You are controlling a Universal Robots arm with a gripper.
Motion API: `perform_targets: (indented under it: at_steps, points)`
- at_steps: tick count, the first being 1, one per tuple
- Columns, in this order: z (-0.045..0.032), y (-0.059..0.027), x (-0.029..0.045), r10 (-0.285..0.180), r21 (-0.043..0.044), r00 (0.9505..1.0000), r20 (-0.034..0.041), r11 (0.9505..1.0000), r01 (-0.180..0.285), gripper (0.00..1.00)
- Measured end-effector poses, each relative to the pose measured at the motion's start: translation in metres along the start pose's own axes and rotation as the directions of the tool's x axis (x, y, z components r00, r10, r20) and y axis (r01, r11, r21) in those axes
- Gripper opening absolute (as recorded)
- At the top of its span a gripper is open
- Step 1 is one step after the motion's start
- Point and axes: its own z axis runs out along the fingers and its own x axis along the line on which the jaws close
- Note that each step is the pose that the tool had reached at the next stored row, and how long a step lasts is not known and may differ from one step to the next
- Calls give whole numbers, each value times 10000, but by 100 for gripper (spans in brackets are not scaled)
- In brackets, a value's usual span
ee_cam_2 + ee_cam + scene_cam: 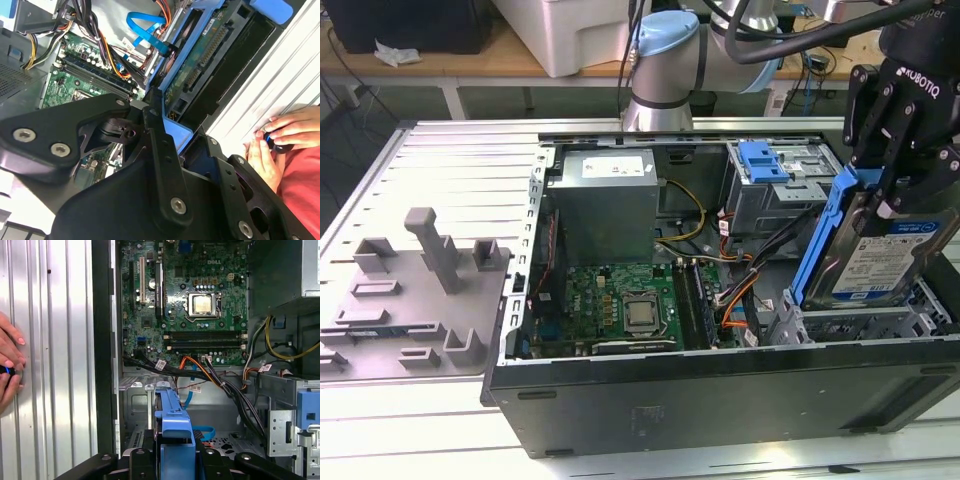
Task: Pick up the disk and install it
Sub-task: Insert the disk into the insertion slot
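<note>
The end effector point(893, 195), clamped on the tilted disk point(877, 262), could jam its blue frame against the bay point(865, 325) rim below.

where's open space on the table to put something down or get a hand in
Bare slatted table at the exterior view's left, beyond the grey fixture, and the strip in front of the case. Crowded: cables beside the motherboard, and the bay where the gripper holds the disk.
</note>
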Motion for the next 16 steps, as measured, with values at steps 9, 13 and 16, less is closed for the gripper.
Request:
perform_targets:
  at_steps: [9, 13, 16]
  points:
    - [2, 2, 0, 227, -6, 9997, -6, 9997, -227, 36]
    - [7, 5, -1, 227, -6, 9997, -6, 9997, -227, 36]
    - [17, 6, -1, 228, -6, 9997, -7, 9997, -228, 36]
